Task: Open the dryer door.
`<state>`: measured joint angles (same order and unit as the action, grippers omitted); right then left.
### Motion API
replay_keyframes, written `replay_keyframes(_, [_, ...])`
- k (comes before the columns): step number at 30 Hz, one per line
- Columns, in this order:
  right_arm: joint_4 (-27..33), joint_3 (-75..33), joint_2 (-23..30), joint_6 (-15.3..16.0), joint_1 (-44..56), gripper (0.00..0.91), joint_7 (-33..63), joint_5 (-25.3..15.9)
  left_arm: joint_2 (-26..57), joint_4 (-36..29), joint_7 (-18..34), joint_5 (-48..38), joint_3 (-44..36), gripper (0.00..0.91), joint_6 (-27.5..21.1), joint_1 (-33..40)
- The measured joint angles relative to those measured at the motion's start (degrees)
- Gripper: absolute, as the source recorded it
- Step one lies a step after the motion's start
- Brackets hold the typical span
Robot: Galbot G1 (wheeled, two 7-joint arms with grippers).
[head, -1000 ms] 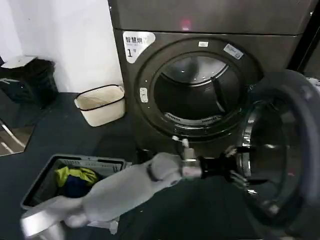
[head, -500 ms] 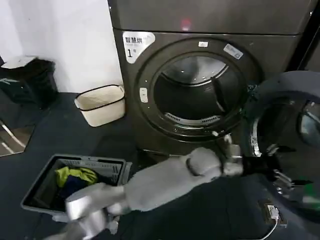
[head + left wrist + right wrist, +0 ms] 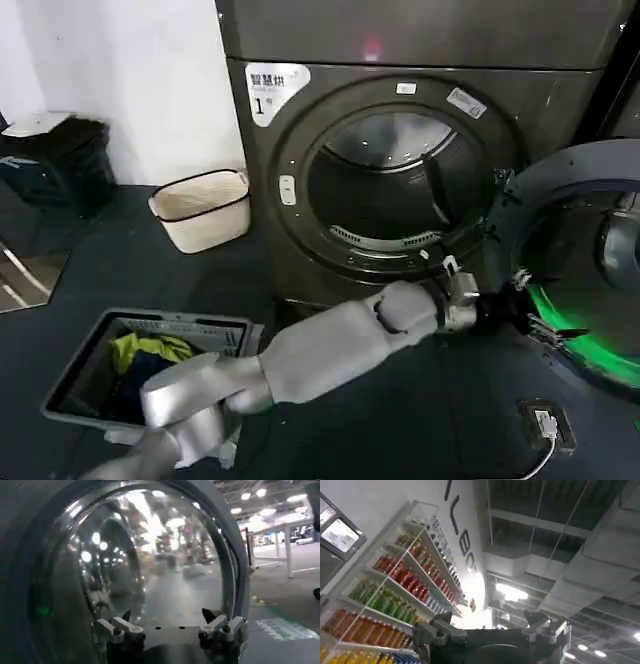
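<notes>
A dark floor [image 3: 130,270] runs before a white wall, with a cream bin [image 3: 202,207] and a laundry basket [image 3: 150,360] on it. The dryer [image 3: 400,150] carries a white sticker [image 3: 272,90] reading "1". The dryer door [image 3: 580,260] hangs wide open at the right, inner side facing the left tool [image 3: 535,315], whose fingers are spread and empty; half a second ago the door stood less far open. The right tool [image 3: 492,630], also spread and empty, points at shelves of bottles [image 3: 385,600].

The door [image 3: 575,270] has swung farther open over the last second and now stands wide to the right of the drum opening. The left gripper [image 3: 528,322] has followed it rightward with fingers spread, its arm reaching farther across. It seems just clear of the door's inner side, though contact is hard to judge.
</notes>
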<state>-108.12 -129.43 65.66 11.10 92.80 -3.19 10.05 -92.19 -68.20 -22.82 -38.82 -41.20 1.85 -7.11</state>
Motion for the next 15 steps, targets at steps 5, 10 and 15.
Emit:
replay_keyframes(5, [0.46,0.17,-0.08,-0.19,0.06,0.907,-0.16,0.06,0.0,-1.42,0.38,0.52,0.01,0.907,2.28,0.03])
replay_keyframes(10, [0.75,0.43,-0.55,-0.19,0.3,0.907,-0.22,0.03,0.0,-5.29,2.18,-1.81,0.97,0.907,4.22,-0.05])
replay_keyframes(15, [0.47,0.63,-0.94,-0.14,0.3,0.907,-0.61,0.01,0.0,-10.21,3.51,-4.98,0.12,0.907,11.46,0.93])
